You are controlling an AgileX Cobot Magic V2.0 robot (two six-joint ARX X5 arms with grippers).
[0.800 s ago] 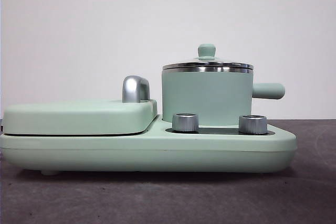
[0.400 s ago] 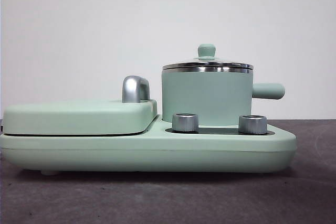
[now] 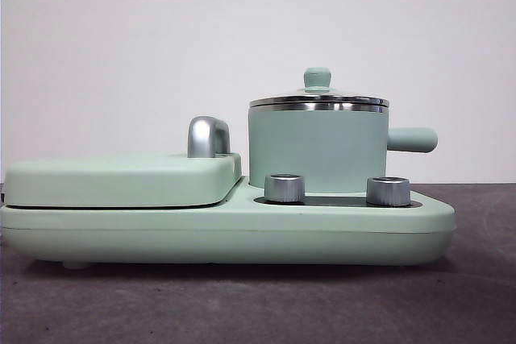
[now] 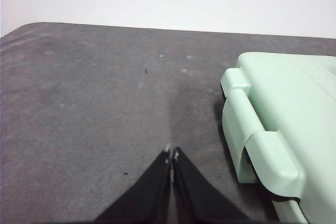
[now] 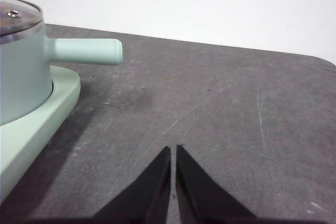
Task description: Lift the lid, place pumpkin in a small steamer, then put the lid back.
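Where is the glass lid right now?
In the front view, the lid sits closed on the steamer, right of the griddle cover and behind the two steel dials.

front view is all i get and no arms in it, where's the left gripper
Observer: The left gripper hangs over the bare table, beside the griddle cover, jaws shut and empty.
Operator: and the right one
Observer: The right gripper hangs over the table out past the small steamer and its handle, jaws shut and empty.
Operator: pumpkin in either wrist view
Observer: No, neither wrist view shows a pumpkin.
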